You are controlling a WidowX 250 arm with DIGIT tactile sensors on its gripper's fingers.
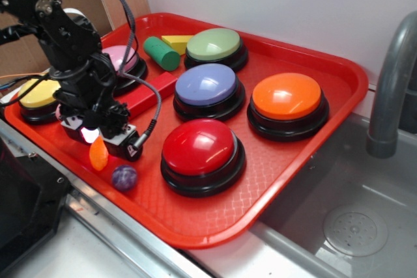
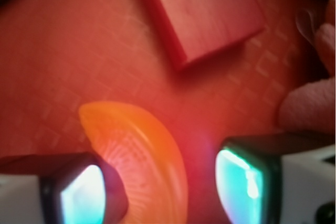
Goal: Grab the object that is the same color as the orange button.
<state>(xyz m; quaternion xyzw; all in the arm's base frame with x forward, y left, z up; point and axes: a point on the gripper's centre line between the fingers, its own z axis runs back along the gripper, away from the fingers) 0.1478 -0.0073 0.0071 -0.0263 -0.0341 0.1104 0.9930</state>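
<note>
The object, a small glossy orange crescent segment [image 1: 98, 153] [image 2: 142, 150], lies on the red tray [image 1: 326, 154] near its front left edge. My gripper [image 1: 90, 136] [image 2: 165, 190] is low over it and open, one finger on each side. In the wrist view the left fingertip [image 2: 86, 195] is close against the segment. The right fingertip [image 2: 244, 182] stands apart from it with tray showing between. The orange button [image 1: 287, 96], a large dome on a black base, sits at the tray's right.
A purple ball [image 1: 124, 177] lies just right of the segment. Red [image 1: 199, 146], blue-purple [image 1: 206, 84], green [image 1: 214, 42], pink [image 1: 124, 56] and yellow [image 1: 38, 92] buttons fill the tray, with a red block [image 2: 205, 14], a green cylinder [image 1: 161, 53] and pink plush [image 2: 310, 103]. A sink [image 1: 352, 226] and faucet [image 1: 391, 89] are at the right.
</note>
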